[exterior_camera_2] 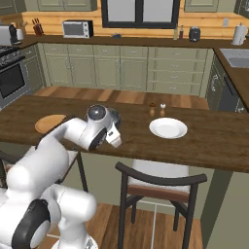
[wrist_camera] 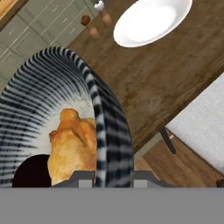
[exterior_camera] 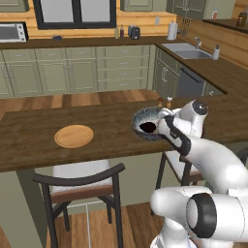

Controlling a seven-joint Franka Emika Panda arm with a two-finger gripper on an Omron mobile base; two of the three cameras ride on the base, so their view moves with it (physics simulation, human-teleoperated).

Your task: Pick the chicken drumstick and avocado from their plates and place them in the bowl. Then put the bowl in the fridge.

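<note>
The bowl (wrist_camera: 109,131), dark and ribbed, is held up above the wooden counter (exterior_camera: 29,140) near its front edge. Inside it lie the golden-brown chicken drumstick (wrist_camera: 72,144) and, beside that, the almost black avocado (wrist_camera: 30,173). My gripper (wrist_camera: 113,175) is shut on the bowl's near rim, with one finger inside the wall and one outside. From the left base view, the bowl (exterior_camera: 143,121) shows the dark avocado (exterior_camera: 147,127), and the gripper (exterior_camera: 163,122) sits at its right rim. A tan plate (exterior_camera: 73,136) and a white plate (exterior_camera_2: 168,128) lie bare. The fridge is out of view.
Salt and pepper shakers (exterior_camera_2: 157,109) stand behind the white plate (wrist_camera: 151,22). Chairs (exterior_camera: 82,186) are tucked under the counter's front edge, one (exterior_camera_2: 160,182) below the white plate. Green cabinets and a sink (exterior_camera: 186,51) line the far walls.
</note>
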